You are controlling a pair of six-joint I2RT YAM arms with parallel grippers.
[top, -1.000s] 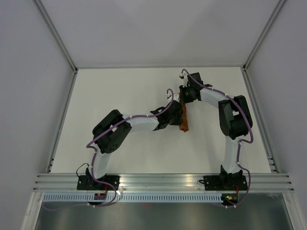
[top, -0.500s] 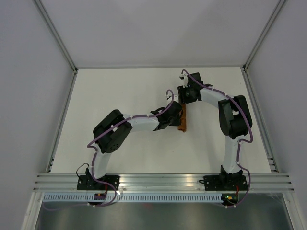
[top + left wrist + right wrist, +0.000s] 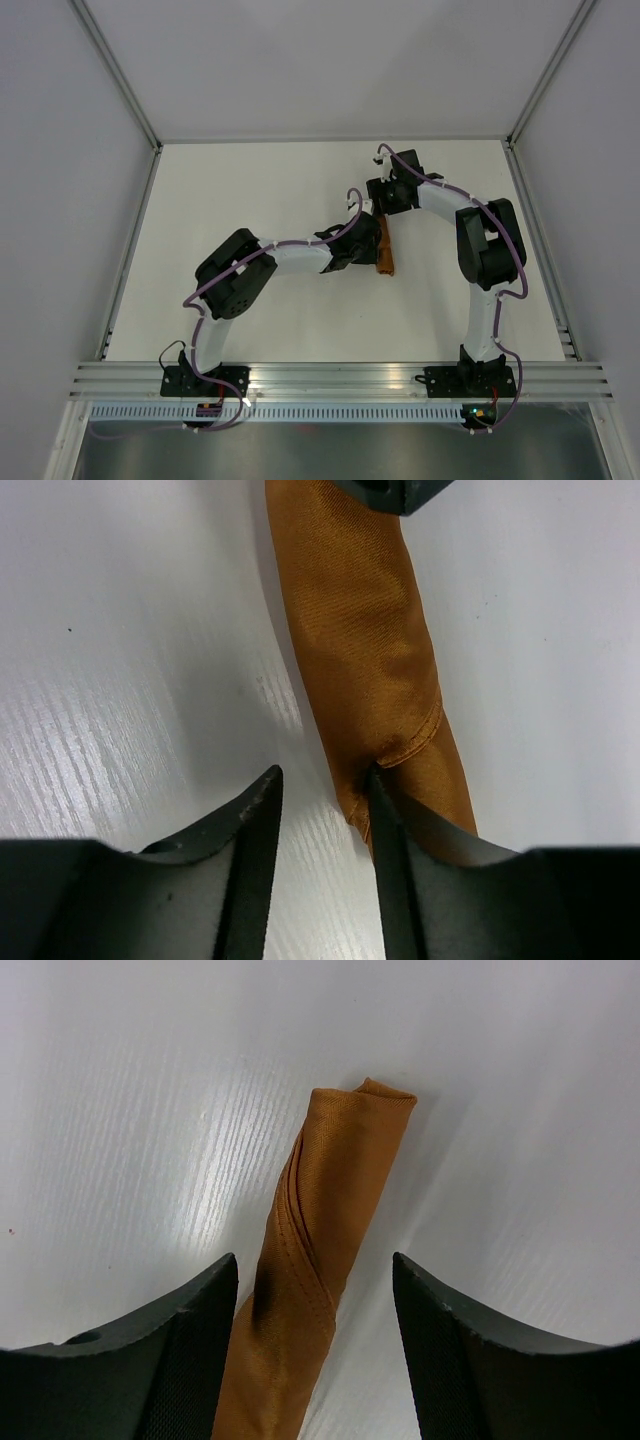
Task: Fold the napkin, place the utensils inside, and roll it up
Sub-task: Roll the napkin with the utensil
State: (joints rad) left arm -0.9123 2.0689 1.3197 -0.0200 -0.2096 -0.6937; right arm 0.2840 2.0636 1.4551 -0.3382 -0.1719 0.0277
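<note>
Your left gripper [image 3: 320,785] has its jaws apart, with one finger over the near end of the rolled napkin [image 3: 355,630] and bare table [image 3: 120,630] showing in the gap. Your right gripper [image 3: 312,1265] is spread wide, straddling the roll near its far end without clamping it. The roll lies just right of the table's middle, running from far edge toward near edge.

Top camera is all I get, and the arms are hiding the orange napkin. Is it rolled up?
Observer: Yes. In the right wrist view the napkin is a tight roll lying on the table.
Operator: Is the right gripper squeezing it?
Observer: No, the right gripper is open, a finger on each side of the roll.
Operator: And the left one?
Observer: The left gripper is open too, bare table between its fingers, the roll's end hidden behind one finger.
</note>
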